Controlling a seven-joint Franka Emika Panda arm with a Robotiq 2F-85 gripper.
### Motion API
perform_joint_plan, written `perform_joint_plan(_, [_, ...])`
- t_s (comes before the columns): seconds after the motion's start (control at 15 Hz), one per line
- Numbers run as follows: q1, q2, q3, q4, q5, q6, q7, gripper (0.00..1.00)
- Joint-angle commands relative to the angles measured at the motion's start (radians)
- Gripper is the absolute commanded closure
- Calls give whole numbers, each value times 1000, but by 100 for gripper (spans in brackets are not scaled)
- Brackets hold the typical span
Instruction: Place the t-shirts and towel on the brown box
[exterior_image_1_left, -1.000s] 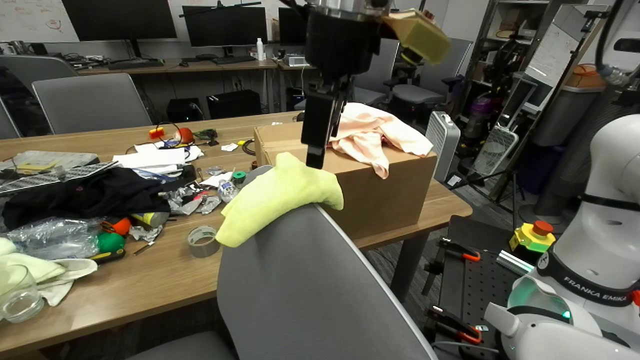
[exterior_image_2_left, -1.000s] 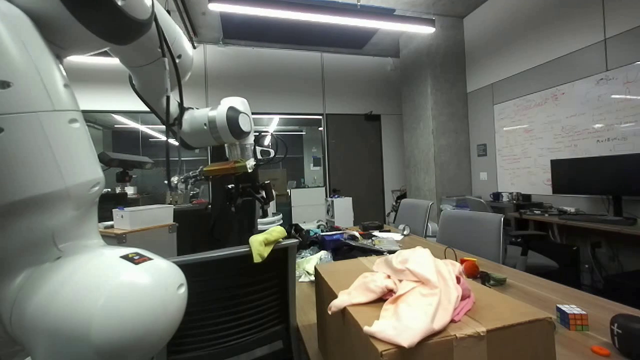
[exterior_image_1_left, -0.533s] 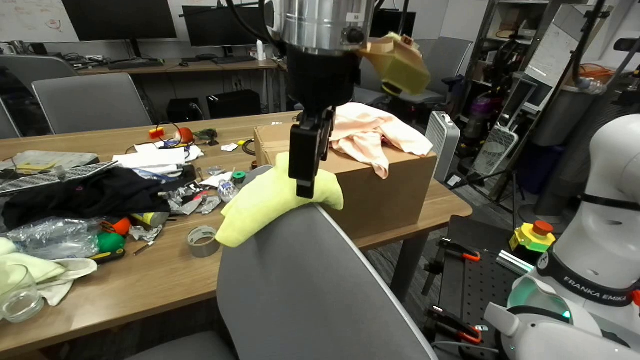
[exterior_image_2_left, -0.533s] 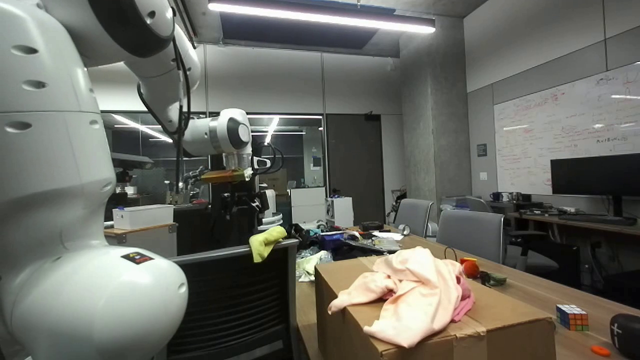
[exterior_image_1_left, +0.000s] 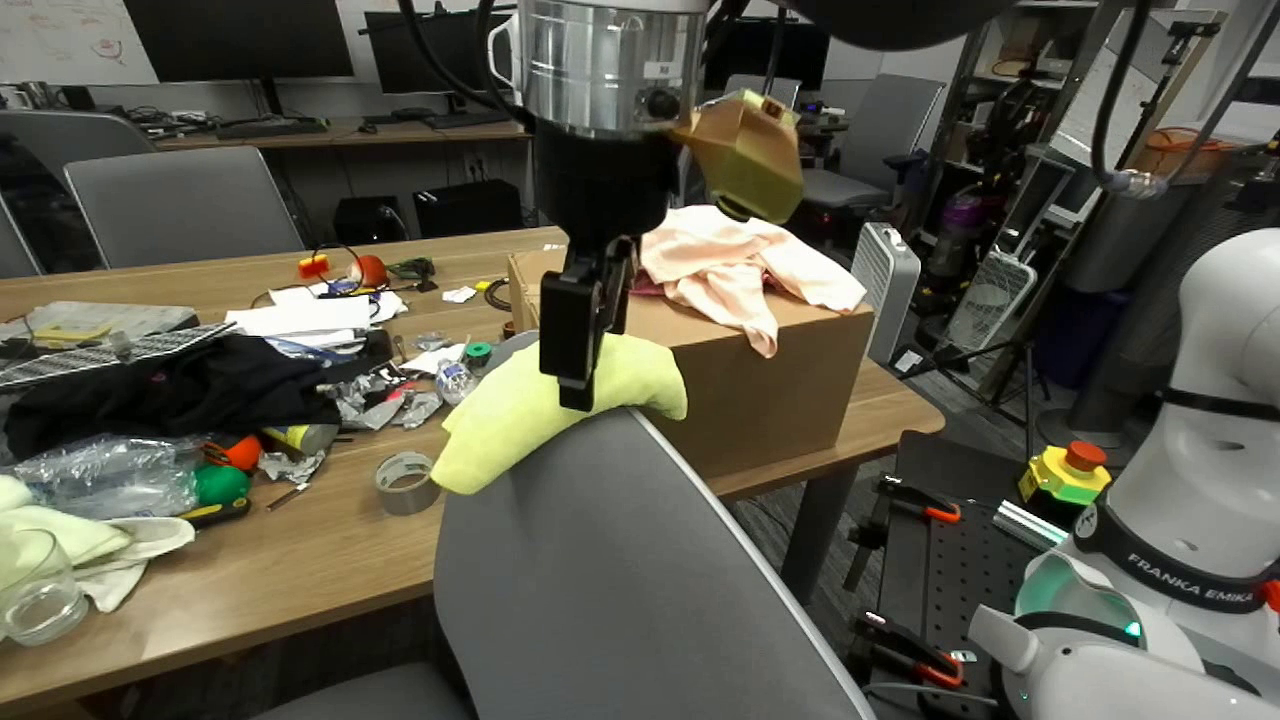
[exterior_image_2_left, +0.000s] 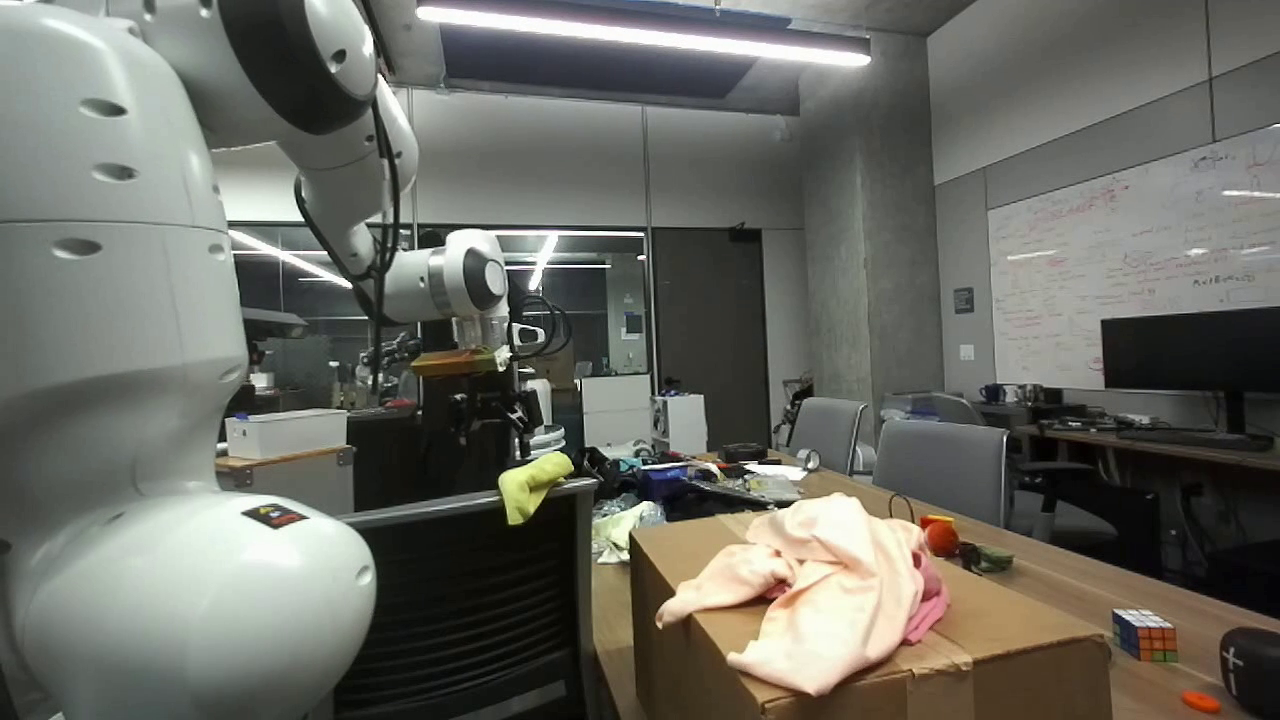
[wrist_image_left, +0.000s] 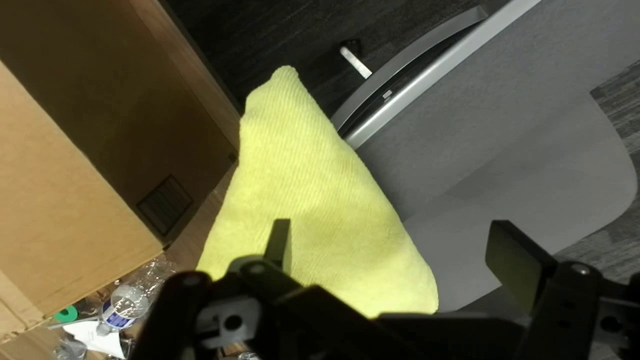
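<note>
Towel (wrist_image_left: 310, 200) over chair edge (wrist_image_left: 425, 84), box (wrist_image_left: 80, 190) apart

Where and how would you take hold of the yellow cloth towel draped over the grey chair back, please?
I'd pinch the raised middle of the yellow cloth towel, where it crosses the top edge of the grey chair back, coming from above. Its ends droop to either side, leaving that middle highest, and the open black fingers point down, so a vertical approach seems easiest.
</note>
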Motion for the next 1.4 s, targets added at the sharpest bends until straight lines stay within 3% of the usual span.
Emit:
perform_joint_plan(0.0, [-3,59,-5,41,-69,45,49,0])
perform_joint_plan(0.33, [-4,112,-21,53,-184,72,126,0])
perform_joint_plan(0.8, [2,143,-37,70,-239,61,167,0])
perform_joint_plan(0.87, [2,144,-38,74,-240,58,164,25])
perform_joint_plan(0.93, [2,145,-38,74,-242,60,165,25])
perform_joint_plan(1.33, [3,143,-40,83,-248,61,163,72])
